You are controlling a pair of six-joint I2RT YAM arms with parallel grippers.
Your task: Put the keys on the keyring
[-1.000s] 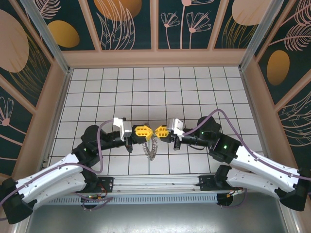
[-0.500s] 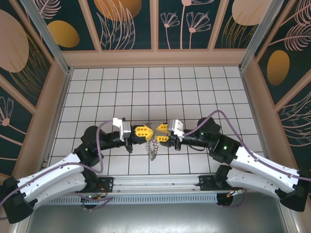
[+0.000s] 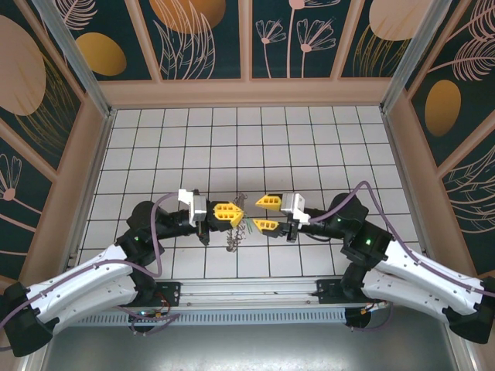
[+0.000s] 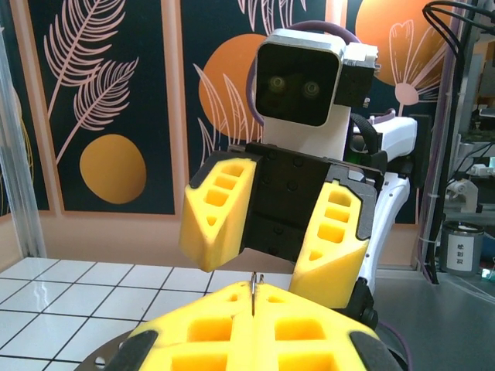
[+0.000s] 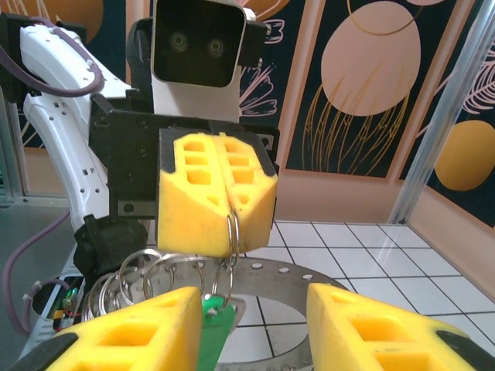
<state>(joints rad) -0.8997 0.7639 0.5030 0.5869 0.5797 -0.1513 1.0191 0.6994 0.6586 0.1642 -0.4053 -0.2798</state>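
Since a second ago the right gripper (image 3: 267,213) has parted its fingers and backed off to the right; before that it met the left one tip to tip. The left gripper (image 3: 226,212) is clamped shut on a small wire loop of the keyring (image 3: 234,230). The keyring hangs from its tips over the tiled table (image 3: 325,139), long axis near-to-far in the top view. The key (image 5: 214,325) hangs below that loop, light-green head down, blade not discernible.
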